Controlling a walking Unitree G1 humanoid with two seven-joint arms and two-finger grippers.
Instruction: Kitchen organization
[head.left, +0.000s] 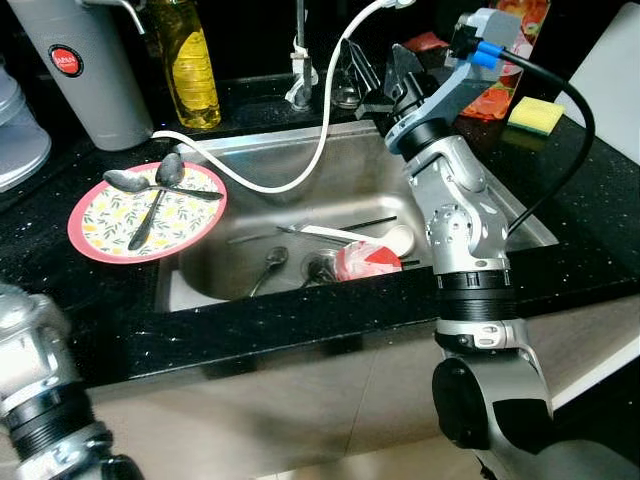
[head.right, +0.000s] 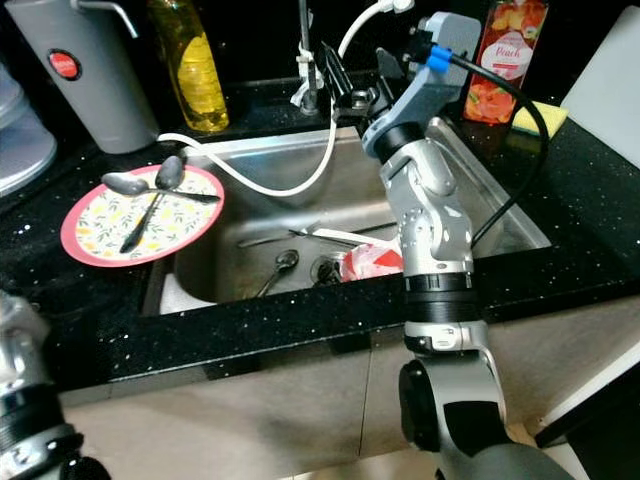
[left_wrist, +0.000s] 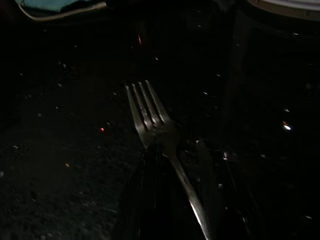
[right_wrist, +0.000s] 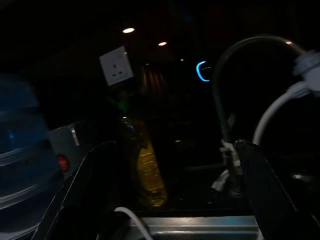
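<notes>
Right gripper (head.right: 350, 85) hangs w/ fingers spread over the sink's (head.left: 350, 150) back rim by the white hose (head.left: 300, 170); left gripper (left_wrist: 175, 165) pinches a fork (left_wrist: 150, 117) (dim) above black speckled counter (head.left: 90, 300). Spoons (head.left: 150, 185) on floral plate (head.left: 100, 235), cutlery (head.left: 275, 262) in basin

The right arm (head.left: 455, 215) hides part of the sink (head.left: 250, 150) and its red-and-white wrapper (head.left: 365, 262); the fork's (left_wrist: 150, 120) handle fades into darkness.
</notes>
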